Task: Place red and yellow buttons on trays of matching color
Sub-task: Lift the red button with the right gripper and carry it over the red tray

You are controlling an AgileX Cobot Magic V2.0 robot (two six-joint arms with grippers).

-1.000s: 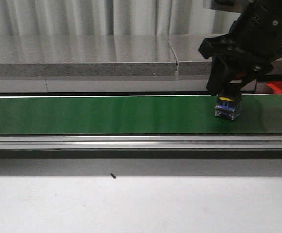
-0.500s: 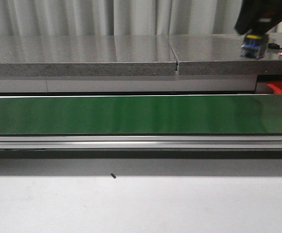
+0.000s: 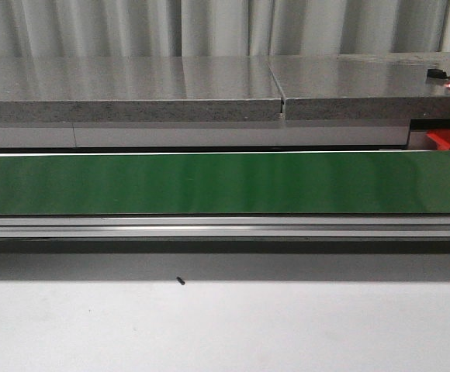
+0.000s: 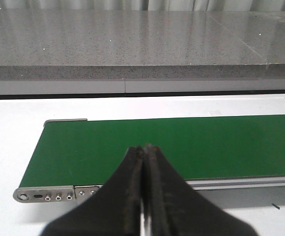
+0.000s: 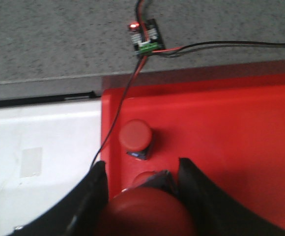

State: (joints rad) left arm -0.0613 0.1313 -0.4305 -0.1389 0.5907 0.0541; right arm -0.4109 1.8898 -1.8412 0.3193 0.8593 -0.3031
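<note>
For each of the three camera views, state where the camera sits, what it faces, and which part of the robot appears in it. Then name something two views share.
Front view: sits behind the table, facing forward across the green conveyor belt to the grey stone ledge; no arm shows.
Left wrist view: rides the left arm, looking over the belt's end; the left end effector shows, fingers together.
Right wrist view: rides the right arm, looking down into the red tray; the right end effector holds a red button beside another red button.
Shared: front and left wrist views both show belt and ledge.

Green conveyor belt (image 3: 209, 183) runs across, grey stone counter (image 3: 132, 89) behind it. Small circuit board (image 5: 145, 38) with lit red LED on counter, black wire (image 5: 221, 44) attached.
</note>
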